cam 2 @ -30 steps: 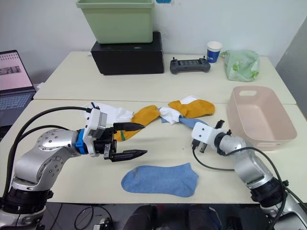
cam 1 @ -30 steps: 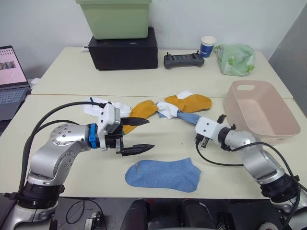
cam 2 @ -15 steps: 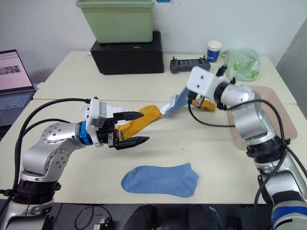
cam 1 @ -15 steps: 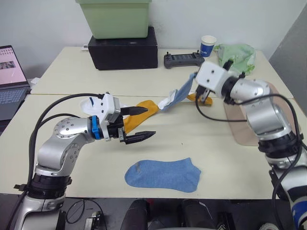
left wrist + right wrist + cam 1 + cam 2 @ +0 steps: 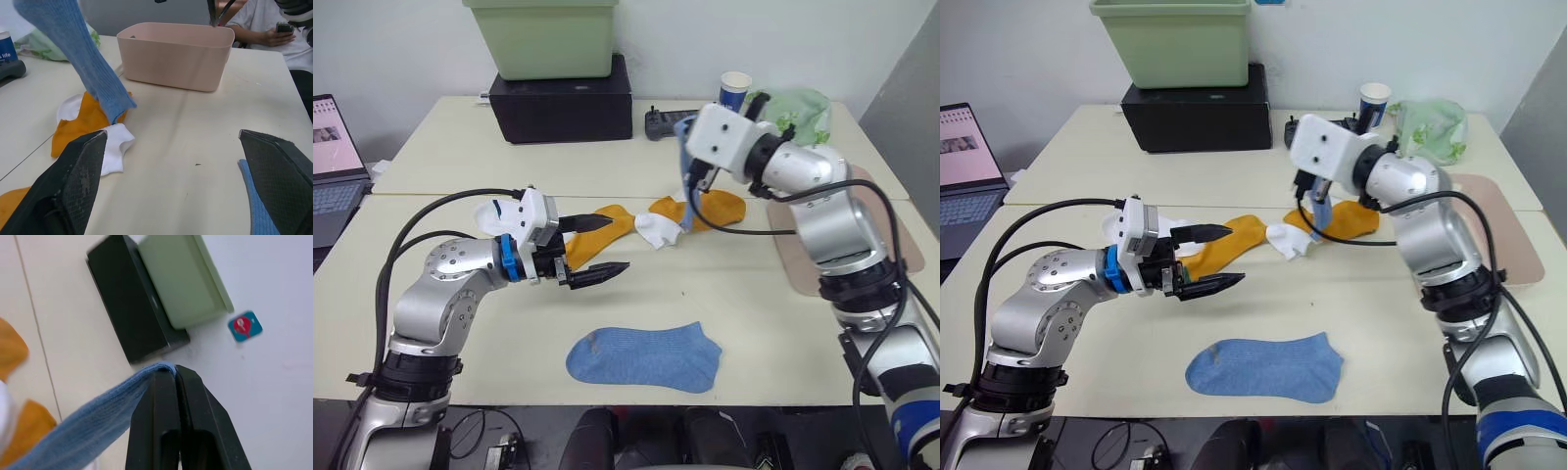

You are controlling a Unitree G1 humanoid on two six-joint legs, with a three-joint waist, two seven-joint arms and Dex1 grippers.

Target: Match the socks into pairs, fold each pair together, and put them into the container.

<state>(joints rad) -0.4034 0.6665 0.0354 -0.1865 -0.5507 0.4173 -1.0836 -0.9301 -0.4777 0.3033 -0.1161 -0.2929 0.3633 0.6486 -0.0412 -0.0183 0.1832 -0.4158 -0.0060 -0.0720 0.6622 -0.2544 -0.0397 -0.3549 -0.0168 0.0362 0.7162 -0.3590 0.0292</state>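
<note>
**Second blue sock lifted clear of the pile**

Since half a second ago the right claw (image 5: 1315, 188) has swung further toward the black rectangular box (image 5: 560, 98), and the light blue knitted ankle sock (image 5: 83, 54) it clenches now hangs straight down, its cuff just over the jumble of mustard-orange socks (image 5: 607, 223) and white socks (image 5: 657, 229). The left claw (image 5: 591, 249) has barely shifted; it hovers released, fingers spread, near the jumble on the side away from the box.

The matching light blue sock (image 5: 644, 357) lies flat on the cream surface (image 5: 734, 323), well apart from the box at the near edge. The pale pink plastic basket (image 5: 175, 55) stands beyond the hanging sock, seen from the left wrist.

This looks like the pairing step for the blue socks. Next, the hanging sock probably needs carrying over to its flat mate and laying on top, edges aligned, before folding.
</note>
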